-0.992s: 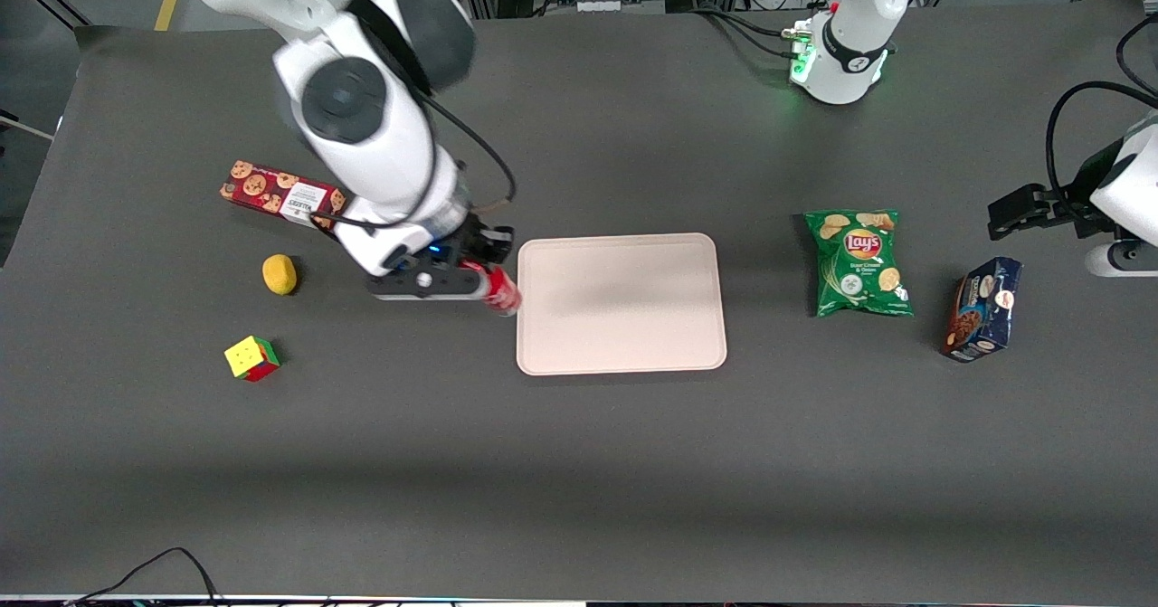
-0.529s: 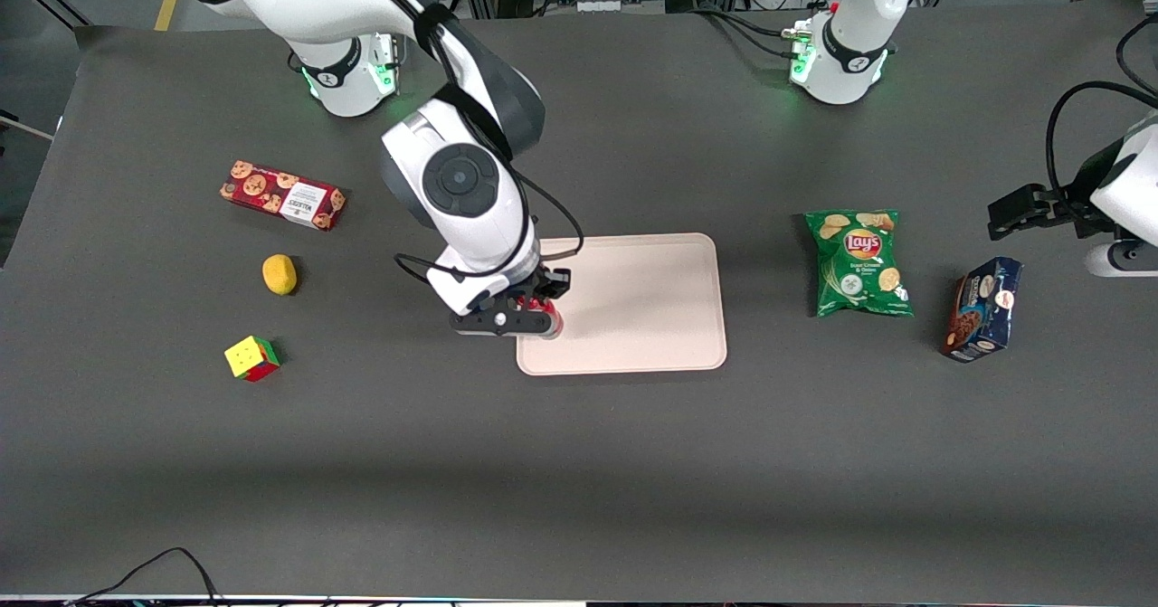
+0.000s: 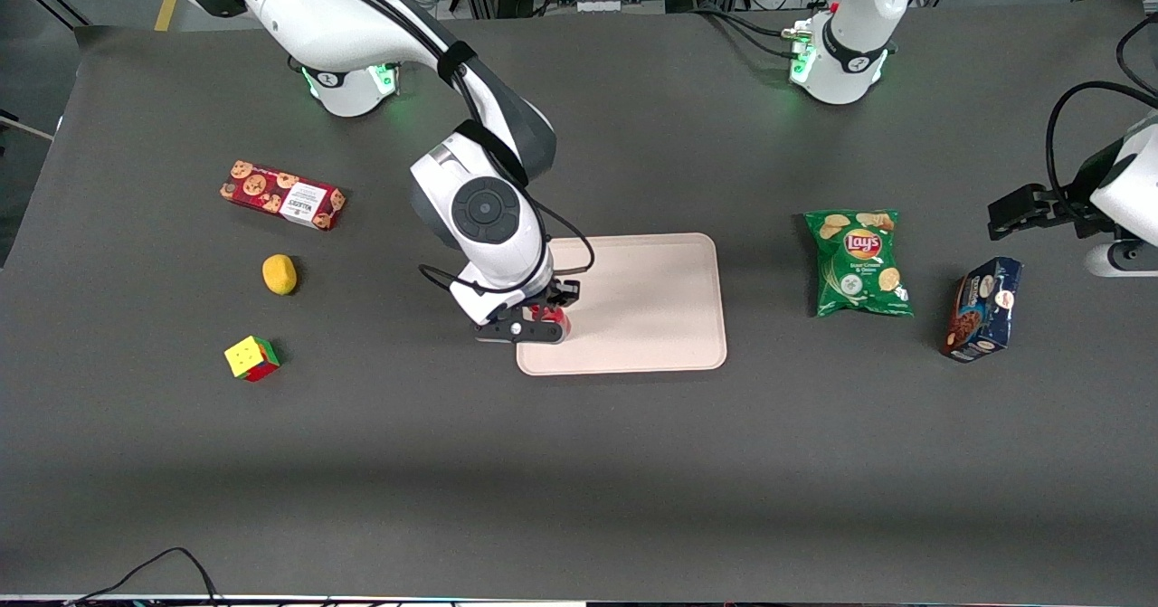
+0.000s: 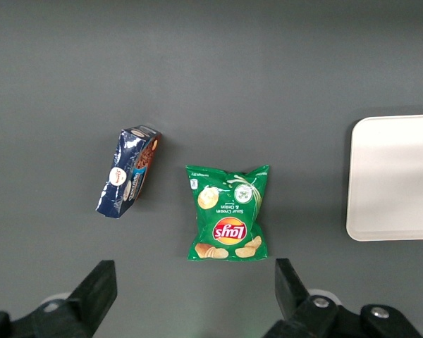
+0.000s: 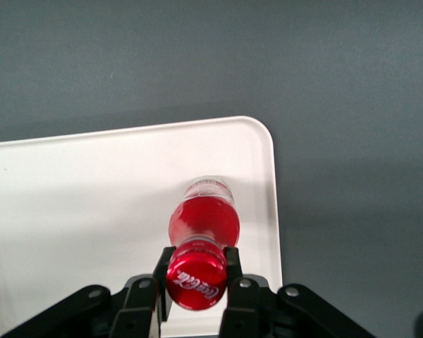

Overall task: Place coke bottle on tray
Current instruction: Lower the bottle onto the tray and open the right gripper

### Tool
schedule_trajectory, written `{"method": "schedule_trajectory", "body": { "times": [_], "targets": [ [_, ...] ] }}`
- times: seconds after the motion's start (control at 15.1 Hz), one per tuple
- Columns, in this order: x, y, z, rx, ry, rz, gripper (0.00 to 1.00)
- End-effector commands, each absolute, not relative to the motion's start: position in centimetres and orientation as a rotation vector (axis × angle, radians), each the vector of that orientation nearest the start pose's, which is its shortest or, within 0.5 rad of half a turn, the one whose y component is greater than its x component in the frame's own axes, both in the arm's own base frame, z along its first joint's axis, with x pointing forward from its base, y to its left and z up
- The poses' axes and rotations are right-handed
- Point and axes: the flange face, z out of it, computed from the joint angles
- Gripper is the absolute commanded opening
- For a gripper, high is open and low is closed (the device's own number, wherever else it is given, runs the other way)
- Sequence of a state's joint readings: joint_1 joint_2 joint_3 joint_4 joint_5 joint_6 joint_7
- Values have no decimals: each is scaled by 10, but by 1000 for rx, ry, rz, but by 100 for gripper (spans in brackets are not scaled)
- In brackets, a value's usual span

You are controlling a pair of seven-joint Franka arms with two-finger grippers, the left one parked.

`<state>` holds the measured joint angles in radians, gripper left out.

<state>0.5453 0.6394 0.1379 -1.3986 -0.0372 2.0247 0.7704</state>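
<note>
**A:** so where's the coke bottle [image 5: 204, 224] right now?

**B:** hanging upright over the tray [image 3: 651, 317], at the tray's end toward the working arm and near the rim closest to the front camera. The hand [image 5: 197, 278] is clamped on its neck just under the red cap — can't tell if the base touches down.

**A:** anything else on the table [image 3: 579, 462]?

**B:** yep — colored cube [image 3: 251, 358], yellow lemon-ish thing [image 3: 280, 274], then a red cookie box [image 3: 282, 194] farther back. Green chips bag [image 3: 858, 261] toward the parked arm's end.
</note>
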Motion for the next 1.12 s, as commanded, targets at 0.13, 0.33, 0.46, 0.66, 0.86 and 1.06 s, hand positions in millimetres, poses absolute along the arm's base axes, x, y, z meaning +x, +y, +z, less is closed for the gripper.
{"method": "schedule_trajectory", "body": {
  "times": [0.13,0.33,0.46,0.66,0.86,1.06],
  "targets": [
    [566,442,335,-3113,175,31,38],
    [565,442,332,-3115,175,37,54],
    [566,442,332,-3112,177,32,69],
    [571,435,350,-3096,198,10,100],
    [586,399,400,-3076,259,-20,100],
    [590,349,452,-3086,273,-35,100]
  ]
}}
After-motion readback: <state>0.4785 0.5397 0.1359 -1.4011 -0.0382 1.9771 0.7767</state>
